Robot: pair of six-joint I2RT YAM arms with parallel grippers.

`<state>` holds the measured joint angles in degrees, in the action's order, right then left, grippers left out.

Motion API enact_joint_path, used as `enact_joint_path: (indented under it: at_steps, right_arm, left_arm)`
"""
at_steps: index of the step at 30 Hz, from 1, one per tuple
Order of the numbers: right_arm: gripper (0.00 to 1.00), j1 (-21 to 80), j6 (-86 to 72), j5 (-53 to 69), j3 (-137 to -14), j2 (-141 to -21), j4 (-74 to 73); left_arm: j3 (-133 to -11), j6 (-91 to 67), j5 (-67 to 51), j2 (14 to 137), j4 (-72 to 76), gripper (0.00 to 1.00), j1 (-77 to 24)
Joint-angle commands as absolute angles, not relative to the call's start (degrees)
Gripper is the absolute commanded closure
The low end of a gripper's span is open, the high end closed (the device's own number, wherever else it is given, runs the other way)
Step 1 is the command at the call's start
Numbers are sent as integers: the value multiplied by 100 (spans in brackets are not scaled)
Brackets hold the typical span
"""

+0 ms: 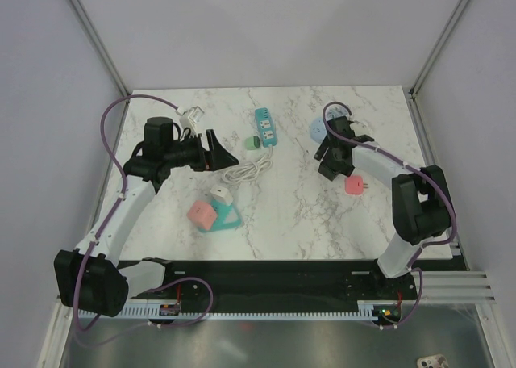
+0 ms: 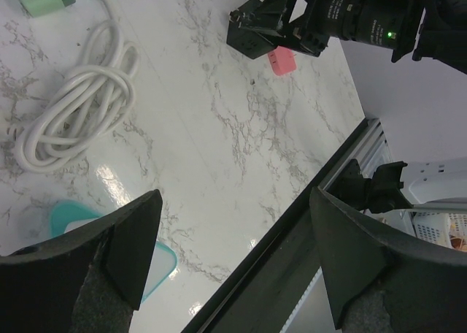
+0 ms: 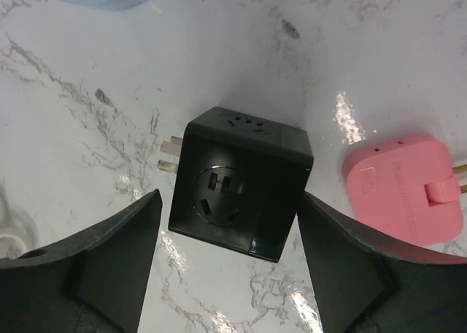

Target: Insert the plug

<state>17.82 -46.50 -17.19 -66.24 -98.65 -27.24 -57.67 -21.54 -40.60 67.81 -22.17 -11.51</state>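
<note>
Marble table [image 1: 306,215]. My right claw [image 3: 228,201] has its fingers apart, straddling the black cube adapter [image 3: 241,180], with no contact that I can see. My left claw [image 2: 230,201] is apart and empty, near the coiled white cord [image 2: 76,106]. The teal power strip [image 1: 266,127] lies far-centre, well apart from the cube.

Step, as I judge it: closing in to grasp. Next I lower and clamp the cube's flanks, minding the prongs on its left face. A pink plug [image 3: 401,190] lies just beside.

From above my claw hides the cube, and the strip's sockets are too small to read.

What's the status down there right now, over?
Left gripper: jaws open, empty. Right gripper: jaws open, straddling black socket cube. Pink plug beside it, not inserted. Nothing blocking.
</note>
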Motion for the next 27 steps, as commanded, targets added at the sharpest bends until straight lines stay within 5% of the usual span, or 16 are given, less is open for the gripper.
enact_joint_path:
  at_steps: [1, 12, 20, 27]
  right_arm:
    - [19, 1793, -4386, -655, -6373, -9748, -2137]
    - [18, 2461, -2893, 45, -6179, -9309, -2064]
    - [5, 2470, -3005, -1898, -5697, -8701, -2347]
    - [2, 2935, -3093, -3136, -5080, -8859, -899]
  left_arm:
    - [-5748, -1951, -4061, 6636, -2022, 11, -1169]
    - [-5704, -1942, -4052, 6601, -1978, 12, -1169]
    - [-5651, -1977, -4034, 6565, -1907, 12, -1169]
    - [-5652, -2013, -4043, 6592, -1863, 12, -1169]
